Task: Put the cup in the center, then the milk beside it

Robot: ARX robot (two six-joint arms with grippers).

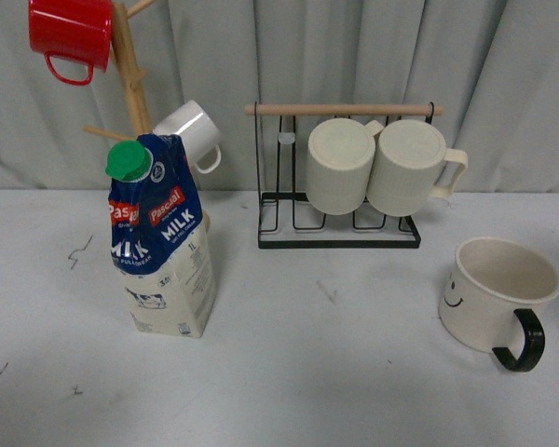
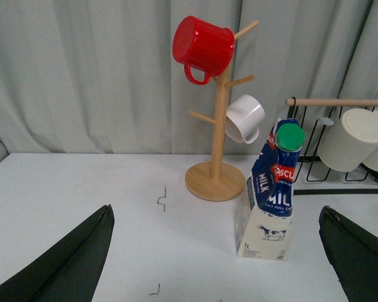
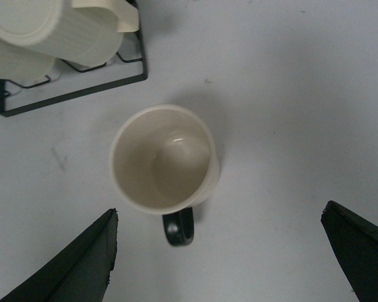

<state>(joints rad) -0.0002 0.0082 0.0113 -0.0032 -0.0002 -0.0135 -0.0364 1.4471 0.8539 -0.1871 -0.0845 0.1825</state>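
The right jaws hang spread wide over the cup (image 3: pixel 164 160), upright on the bench (image 1: pixel 317 372) at the near right. The left jaws, also spread, face the milk (image 2: pixel 268 214), standing at the left just before the mug tree (image 2: pixel 218 126)

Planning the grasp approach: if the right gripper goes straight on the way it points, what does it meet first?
Most likely the cup: the right gripper points down at it, jaws open. The cup sits off-centre in that line, so the table beside it is possible; depth is unclear.
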